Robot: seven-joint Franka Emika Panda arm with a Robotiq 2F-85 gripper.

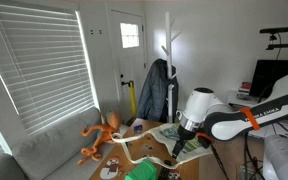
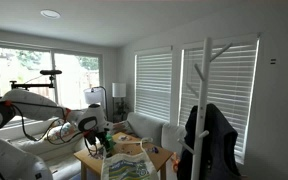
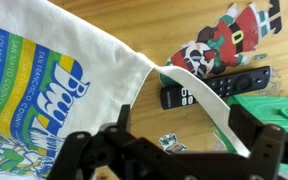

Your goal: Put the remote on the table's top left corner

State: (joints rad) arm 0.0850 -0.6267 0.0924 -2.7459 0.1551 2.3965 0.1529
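The black remote (image 3: 216,85) lies flat on the brown wooden table (image 3: 134,100), above the gripper in the wrist view. A white strap of a tote bag (image 3: 44,80) crosses over its middle. My gripper (image 3: 174,150) is open and empty and hovers above the table, a little short of the remote, with its fingers on either side of a small flat sticker. In both exterior views the gripper (image 1: 181,146) (image 2: 97,140) points down over the cluttered table (image 1: 190,170) (image 2: 160,158). I can make out the remote only in the first of those views.
A Santa figure (image 3: 234,35) lies just beyond the remote and a green box (image 3: 276,108) beside it. A small flat sticker (image 3: 169,143) lies between the fingers. An orange octopus toy (image 1: 101,136) sits on the sofa. A coat rack (image 1: 168,60) stands behind the table.
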